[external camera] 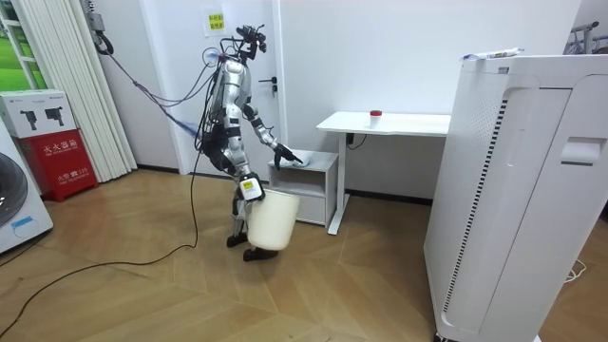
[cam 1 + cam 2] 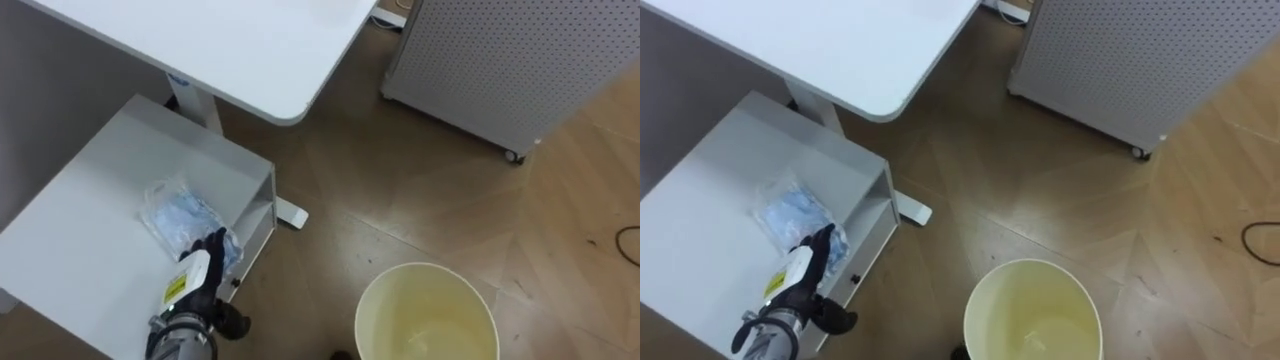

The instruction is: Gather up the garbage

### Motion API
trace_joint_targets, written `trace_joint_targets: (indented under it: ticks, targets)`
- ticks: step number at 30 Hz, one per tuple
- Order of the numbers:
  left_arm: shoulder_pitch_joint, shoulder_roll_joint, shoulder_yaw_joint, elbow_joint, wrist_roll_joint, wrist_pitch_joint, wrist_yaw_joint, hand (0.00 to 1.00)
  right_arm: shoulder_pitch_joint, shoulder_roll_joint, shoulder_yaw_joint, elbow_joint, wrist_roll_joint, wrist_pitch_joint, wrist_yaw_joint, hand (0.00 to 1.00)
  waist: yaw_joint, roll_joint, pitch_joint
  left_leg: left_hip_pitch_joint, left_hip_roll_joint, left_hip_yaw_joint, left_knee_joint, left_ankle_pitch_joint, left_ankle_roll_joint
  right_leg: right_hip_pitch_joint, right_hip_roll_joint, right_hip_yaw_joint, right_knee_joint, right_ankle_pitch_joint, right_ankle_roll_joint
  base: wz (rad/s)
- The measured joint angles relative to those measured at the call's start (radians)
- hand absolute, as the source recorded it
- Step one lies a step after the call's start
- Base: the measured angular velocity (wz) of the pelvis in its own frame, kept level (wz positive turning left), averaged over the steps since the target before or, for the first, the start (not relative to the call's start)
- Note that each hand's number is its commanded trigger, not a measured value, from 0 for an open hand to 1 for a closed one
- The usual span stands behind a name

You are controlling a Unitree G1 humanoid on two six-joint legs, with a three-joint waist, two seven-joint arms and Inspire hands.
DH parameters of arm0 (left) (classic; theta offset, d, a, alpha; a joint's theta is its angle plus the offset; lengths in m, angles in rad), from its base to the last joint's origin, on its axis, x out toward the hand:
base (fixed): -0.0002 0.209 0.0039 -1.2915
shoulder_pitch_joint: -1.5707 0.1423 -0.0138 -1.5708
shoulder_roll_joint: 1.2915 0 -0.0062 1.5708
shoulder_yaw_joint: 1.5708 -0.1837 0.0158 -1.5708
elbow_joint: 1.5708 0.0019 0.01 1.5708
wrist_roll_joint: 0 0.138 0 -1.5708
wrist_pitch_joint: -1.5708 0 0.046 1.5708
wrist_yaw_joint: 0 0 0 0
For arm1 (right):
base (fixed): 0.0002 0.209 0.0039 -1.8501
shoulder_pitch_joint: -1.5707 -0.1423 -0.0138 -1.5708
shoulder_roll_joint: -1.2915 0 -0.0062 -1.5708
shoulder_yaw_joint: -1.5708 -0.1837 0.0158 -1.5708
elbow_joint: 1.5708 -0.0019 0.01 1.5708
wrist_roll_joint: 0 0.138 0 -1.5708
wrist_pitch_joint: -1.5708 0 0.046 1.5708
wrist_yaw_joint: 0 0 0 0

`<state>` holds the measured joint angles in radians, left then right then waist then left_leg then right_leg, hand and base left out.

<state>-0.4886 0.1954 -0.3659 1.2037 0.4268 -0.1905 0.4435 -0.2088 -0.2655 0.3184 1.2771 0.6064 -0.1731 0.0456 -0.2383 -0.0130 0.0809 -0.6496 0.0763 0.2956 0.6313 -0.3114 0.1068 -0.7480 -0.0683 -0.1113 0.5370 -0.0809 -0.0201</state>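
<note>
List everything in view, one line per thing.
plastic bag: one, clear with blue contents, on the low cabinet
low cabinet: one, white, beside the desk
desk: one, white, over the cabinet's far edge
red object: one, small, on the desk
bin: one, cream, by the robot's legs
tall unit: one, white, right of the desk
red box: one, beside the curtains
left hand: one, black, open, touching the bag
right hand: one, at the bin's rim

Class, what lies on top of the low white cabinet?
A crumpled clear-and-blue bag lies on the cabinet top, near one edge. The left hand rests on the bag's near end, hiding that part.
</note>
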Motion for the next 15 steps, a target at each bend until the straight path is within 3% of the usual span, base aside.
trace_joint_targets:
  ticks: [1,11,15]
  targets:
    - [-0.002,0.008,-0.009,0.003,0.006,0.003,-0.006,1.0,0.001,-0.003,0.008,0.001,0.004,0.003,-0.001,1.0,-0.002,0.0,-0.0001,0.0,0.002,0.0,0.001,0.0,-0.002,0.0,0.001,-0.002,0.001,-0.002,-0.003,-0.06]
    - [-0.051,0.039,-0.02,0.022,0.051,0.06,-0.006,1.0,0.002,-0.008,0.015,-0.008,0.022,0.039,-0.013,1.0,0.0,-0.001,-0.0023,0.018,0.002,0.002,-0.008,0.004,-0.007,0.017,0.003,0.002,-0.013,-0.002,-0.006,-0.01]
    - [-0.051,0.038,-0.02,0.023,0.071,0.082,-0.009,1.0,0.004,-0.008,0.015,-0.01,0.024,0.061,-0.021,1.0,-0.001,-0.001,-0.0038,0.037,0.002,0.002,-0.02,0.004,-0.008,0.036,0.004,-0.001,-0.021,-0.002,-0.006,0.0]
